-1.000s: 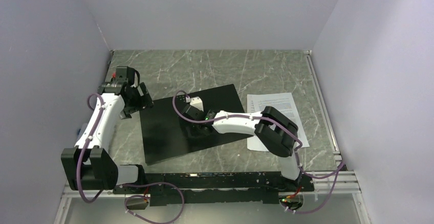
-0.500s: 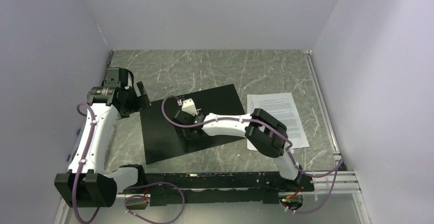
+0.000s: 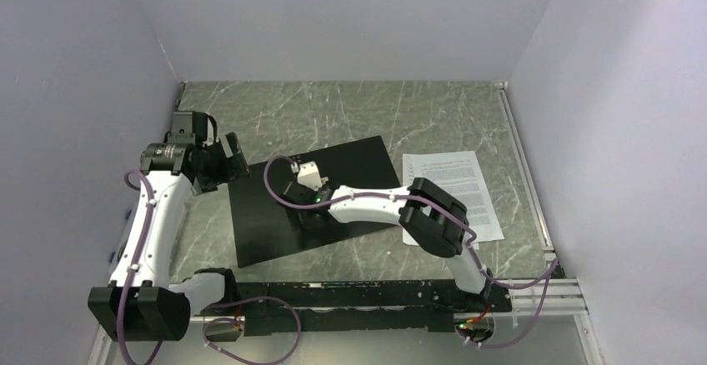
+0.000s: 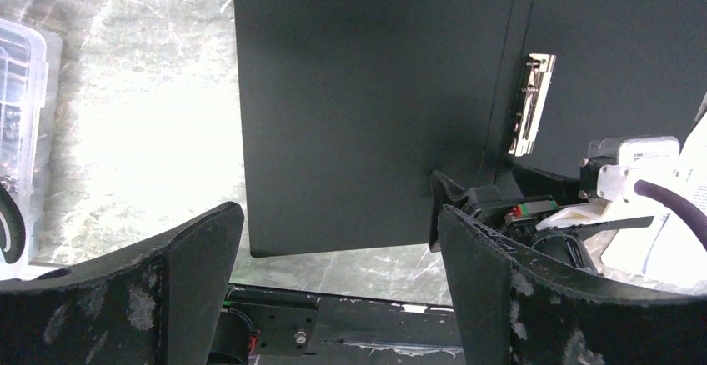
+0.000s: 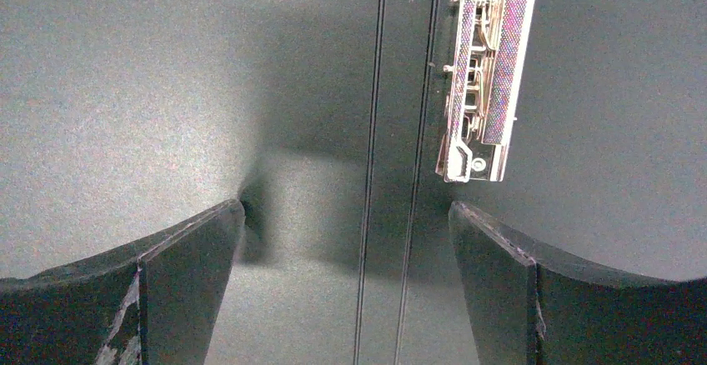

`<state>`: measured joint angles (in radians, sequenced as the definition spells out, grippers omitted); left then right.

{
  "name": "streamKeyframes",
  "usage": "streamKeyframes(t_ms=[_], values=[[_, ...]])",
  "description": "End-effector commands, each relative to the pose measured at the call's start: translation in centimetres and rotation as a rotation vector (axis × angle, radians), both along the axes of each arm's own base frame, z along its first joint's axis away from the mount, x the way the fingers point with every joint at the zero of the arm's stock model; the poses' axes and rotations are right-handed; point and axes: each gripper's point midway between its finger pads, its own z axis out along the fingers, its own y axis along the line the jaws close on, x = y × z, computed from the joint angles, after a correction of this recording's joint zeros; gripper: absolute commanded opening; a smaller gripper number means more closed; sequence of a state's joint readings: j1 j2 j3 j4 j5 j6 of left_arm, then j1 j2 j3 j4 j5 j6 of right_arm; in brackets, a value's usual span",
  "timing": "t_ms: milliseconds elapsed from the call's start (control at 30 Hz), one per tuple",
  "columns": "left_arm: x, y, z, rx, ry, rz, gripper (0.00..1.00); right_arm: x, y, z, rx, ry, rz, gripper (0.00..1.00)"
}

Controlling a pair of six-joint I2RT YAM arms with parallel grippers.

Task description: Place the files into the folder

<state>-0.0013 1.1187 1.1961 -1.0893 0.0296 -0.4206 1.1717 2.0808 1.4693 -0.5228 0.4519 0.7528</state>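
Note:
The folder [image 3: 267, 215] lies open and flat on the table, black inside facing up; it also shows in the left wrist view [image 4: 367, 90] and fills the right wrist view [image 5: 167, 90]. Its metal clip [image 5: 486, 73] sits by the spine, also seen from the left wrist [image 4: 531, 103]. The files [image 3: 454, 183], white printed sheets, lie on the table to the right of the folder. My right gripper [image 5: 346, 240] is open, low over the folder's spine just below the clip. My left gripper [image 4: 342, 240] is open and empty, raised above the folder's left edge.
The marble-pattern tabletop [image 3: 375, 111] is walled on three sides. A clear plastic box [image 4: 21, 107] stands on the table by its left edge. A black rail [image 3: 350, 294] with the arm bases runs along the near edge.
My right gripper turned a little in place by the folder's spine. My left arm swung back and up, away from the folder's left corner.

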Motion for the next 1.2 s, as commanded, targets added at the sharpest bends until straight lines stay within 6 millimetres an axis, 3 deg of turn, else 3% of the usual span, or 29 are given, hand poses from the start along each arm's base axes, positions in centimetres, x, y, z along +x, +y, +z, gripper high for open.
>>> streamKeyframes(t_ms=[0,200,400,633,833,1167], values=[[0.9,-0.6,0.8,-0.017,-0.026,-0.042,0.93,-1.1,-3.6,-0.7,-0.138,0.065,0.046,0.99],[1.1,-0.5,0.7,-0.006,-0.021,-0.056,0.93,0.4,-2.7,4.6,-0.022,0.007,0.056,0.99],[1.6,-0.7,0.8,-0.012,-0.027,-0.071,0.93,1.2,-3.7,10.5,0.095,-0.059,0.049,0.99],[2.2,-2.8,0.3,-0.119,-0.034,-0.121,0.93,2.2,-5.3,14.6,0.203,-0.095,0.060,0.94],[1.8,-6.0,-3.4,-0.223,0.042,-0.127,0.93,3.1,-4.6,14.5,0.197,-0.075,0.094,0.72],[0.5,-9.5,-9.7,-0.289,0.157,-0.083,0.87,4.0,-2.1,10.4,0.181,0.029,0.111,0.38]])
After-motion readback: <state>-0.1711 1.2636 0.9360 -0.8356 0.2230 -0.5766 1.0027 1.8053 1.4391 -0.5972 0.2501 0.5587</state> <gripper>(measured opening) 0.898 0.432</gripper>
